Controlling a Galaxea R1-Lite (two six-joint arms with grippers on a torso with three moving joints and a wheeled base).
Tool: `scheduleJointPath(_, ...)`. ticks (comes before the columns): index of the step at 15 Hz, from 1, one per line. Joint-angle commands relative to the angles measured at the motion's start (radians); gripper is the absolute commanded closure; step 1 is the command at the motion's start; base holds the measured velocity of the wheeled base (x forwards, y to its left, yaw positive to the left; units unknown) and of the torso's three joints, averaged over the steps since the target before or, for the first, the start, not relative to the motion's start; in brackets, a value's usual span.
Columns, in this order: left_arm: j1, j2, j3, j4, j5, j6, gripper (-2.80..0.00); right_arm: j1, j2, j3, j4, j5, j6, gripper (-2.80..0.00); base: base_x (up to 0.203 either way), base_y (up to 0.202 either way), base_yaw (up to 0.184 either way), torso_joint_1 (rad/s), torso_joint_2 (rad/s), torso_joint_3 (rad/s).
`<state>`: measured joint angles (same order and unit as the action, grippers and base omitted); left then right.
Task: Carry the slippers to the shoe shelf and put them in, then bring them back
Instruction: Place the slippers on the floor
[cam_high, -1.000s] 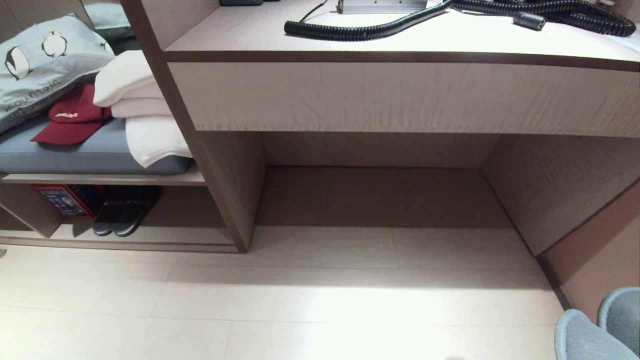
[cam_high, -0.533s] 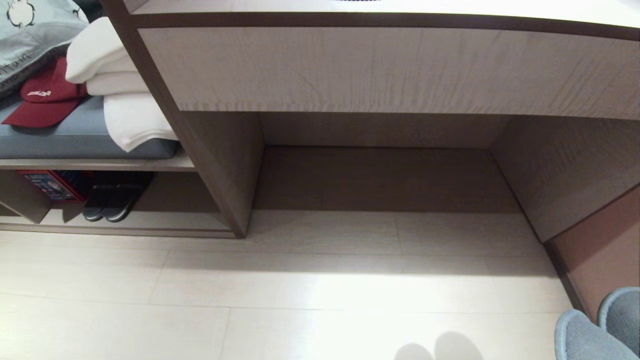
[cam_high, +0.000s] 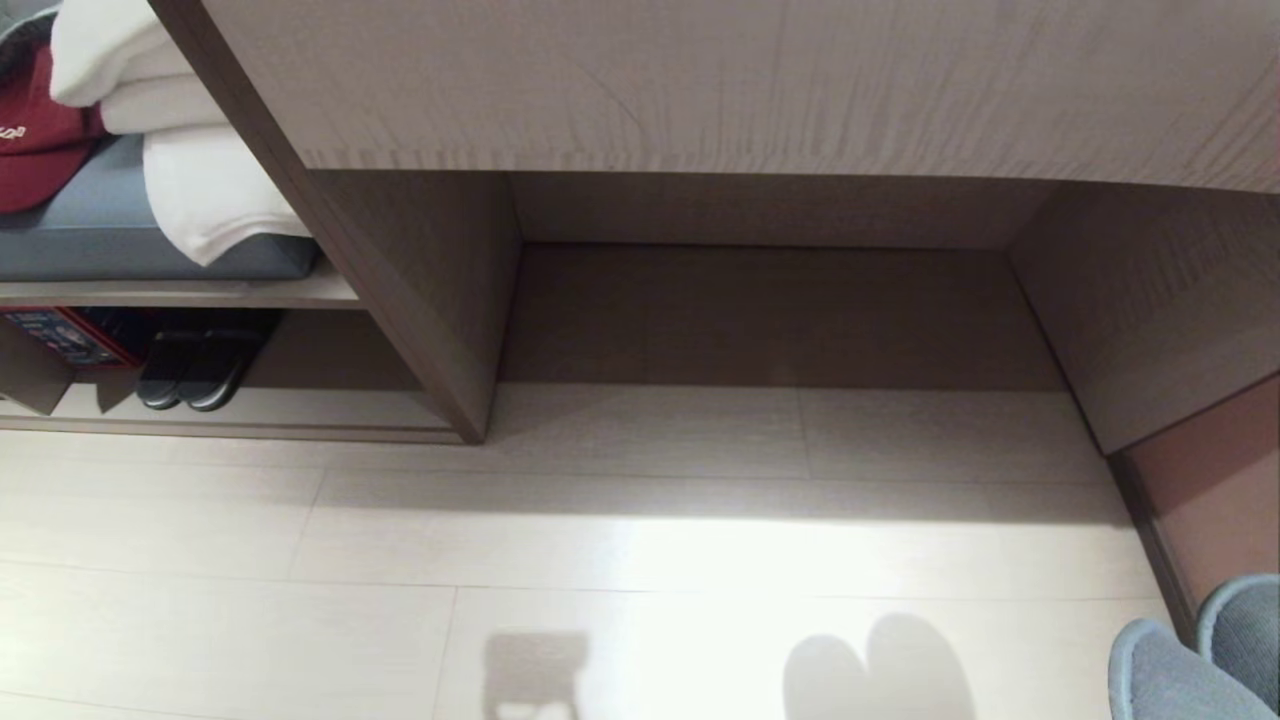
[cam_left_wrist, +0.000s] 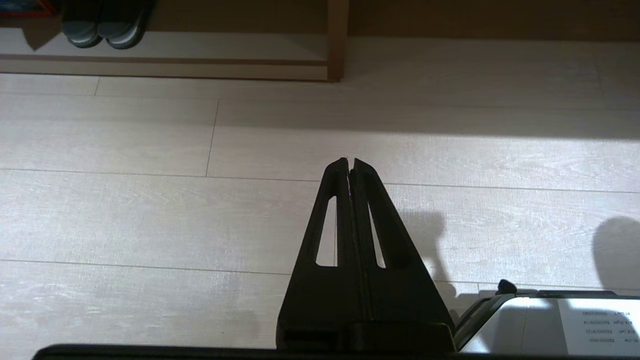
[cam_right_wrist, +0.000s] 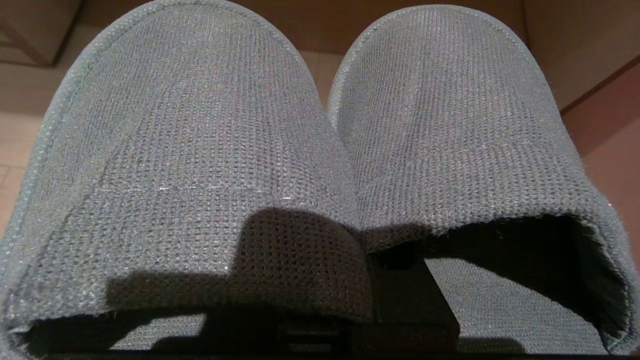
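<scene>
From the head view you get the shoe shelf (cam_high: 300, 405) far left, with a black pair (cam_high: 190, 368) inside, and the slippers (cam_high: 1195, 655) at the lower right corner. Only your left wrist view shows the left gripper (cam_left_wrist: 350, 167), fingers together over open floor (cam_left_wrist: 150, 210). Your right wrist view shows the right gripper (cam_right_wrist: 370, 280) clamped on the slippers' inner edges.

Bright glare patch on pale floor (cam_high: 700, 560), near centre. Desk recess (cam_high: 770, 310) dim, far side in shadow. Soft shadows near edge: rounded pair right, square one left. Head view sharp; slight bowing at edges.
</scene>
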<state>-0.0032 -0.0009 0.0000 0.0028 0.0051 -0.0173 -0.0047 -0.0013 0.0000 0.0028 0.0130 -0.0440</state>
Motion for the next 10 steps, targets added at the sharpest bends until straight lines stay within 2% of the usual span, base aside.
scheduleJointPath(1, 0.000, 0.001, 0.002, 0.000, 0.001, -0.001, 0.00, 0.000, -0.002, 0.000, 0.000, 0.001, 0.000, 0.00, 0.000, 0.000, 0.000, 0.007, 0.00, -0.198)
scheduleJointPath(10, 0.000, 0.001, 0.002, 0.000, 0.001, -0.001, 0.00, 0.000, -0.002, 0.000, 0.000, 0.001, 0.000, 0.00, 0.000, 0.000, 0.000, 0.002, 0.00, -0.195)
